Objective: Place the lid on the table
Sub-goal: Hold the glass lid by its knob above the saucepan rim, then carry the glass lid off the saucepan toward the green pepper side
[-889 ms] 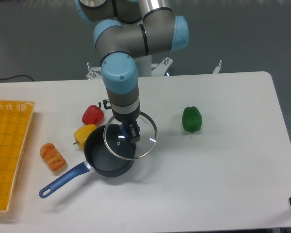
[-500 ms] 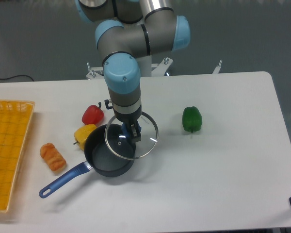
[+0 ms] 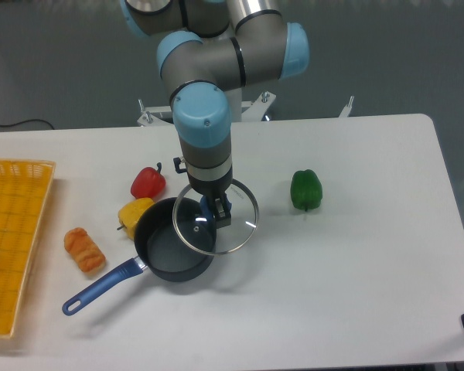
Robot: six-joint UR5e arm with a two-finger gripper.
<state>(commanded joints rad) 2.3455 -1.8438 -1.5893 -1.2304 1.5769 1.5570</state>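
- Shifted a little to the right since the earlier frames: gripper [image 3: 216, 209] and lid [image 3: 216, 217] together, with more of the lid past the pan's right rim.
- Clamped on the lid's blue centre knob, fingers pointing straight down from the arm [image 3: 203, 124].
- Held in the air, roughly level or slightly tilted, left part over the open saucepan [image 3: 170, 251], right part over bare table [image 3: 356, 255].
- Hard to judge how high above the pan rim.
- Crowded on the left: red pepper [image 3: 148, 183] and yellow pepper [image 3: 133, 213] just beside the pan, orange pastry [image 3: 84, 250] farther out, yellow basket [image 3: 14, 239] at the table's left edge.
- Blue handle reaching toward the front left.
- Only a green pepper [image 3: 306, 189] to the right, well apart from the lid.
- Wide bare white surface in front and to the right, out to the rounded right edge.
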